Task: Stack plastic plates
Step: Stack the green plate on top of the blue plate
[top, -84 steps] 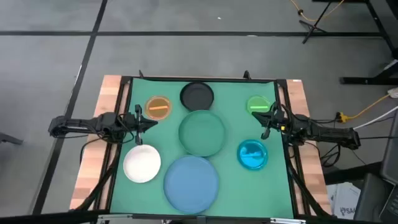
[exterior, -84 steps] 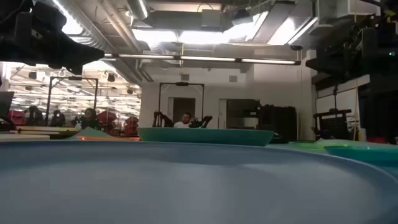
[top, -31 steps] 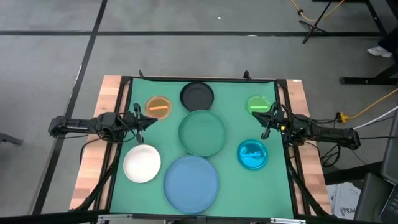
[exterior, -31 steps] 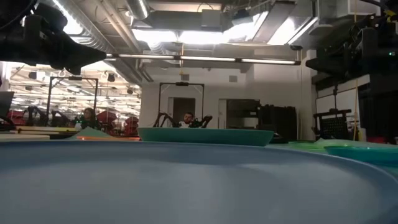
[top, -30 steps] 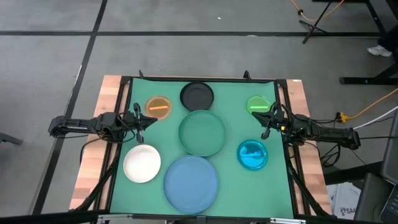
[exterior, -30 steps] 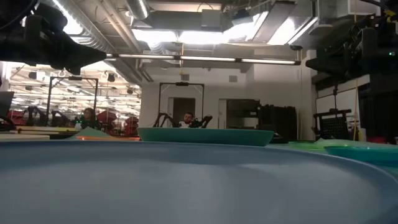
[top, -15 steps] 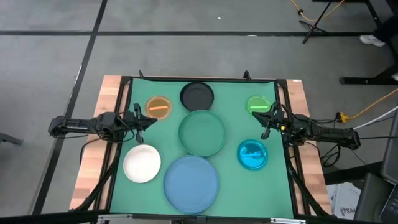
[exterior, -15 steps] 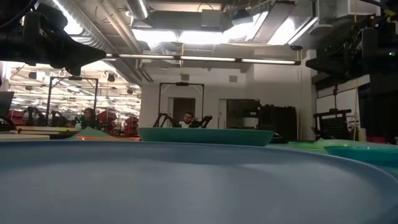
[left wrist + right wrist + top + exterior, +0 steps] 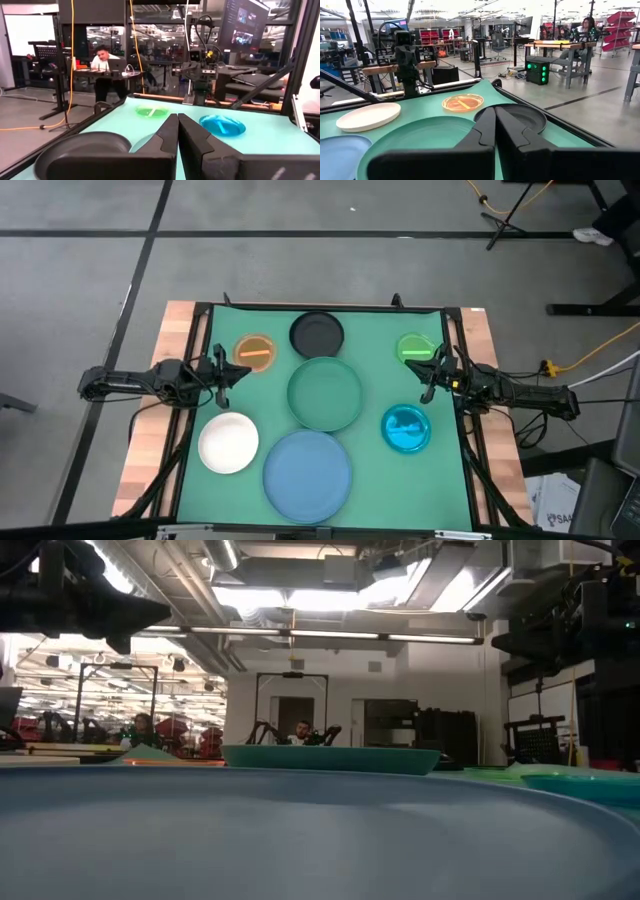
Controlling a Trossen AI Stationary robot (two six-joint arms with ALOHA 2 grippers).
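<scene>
Your left gripper (image 9: 222,370) hangs at the mat's left edge, well left of the teal plate (image 9: 325,393), with its fingers pressed together and nothing between them. From there the white plate (image 9: 229,443) lies near and toward you, the orange plate (image 9: 254,351) just beyond it on the far side. Go for either with the jaws closed like this and you will only shove it across the mat (image 9: 370,330); these thin rims likely need a wide, low approach, or the plate tips or skates away. The black plate (image 9: 317,334) sits just behind the teal plate, the light blue plate (image 9: 307,463) just in front of it, almost touching, so a sliding plate could ride up on a neighbour's rim. All seven lie apart; nothing is stacked yet. If small ones go down first, the large ones will likely rock on top. The green plate (image 9: 415,348) sits right of the teal plate and beside your right gripper (image 9: 427,372), the cyan plate (image 9: 407,429) nearer you. That gripper is also closed and empty, and a careless descent could clip the green rim.
</scene>
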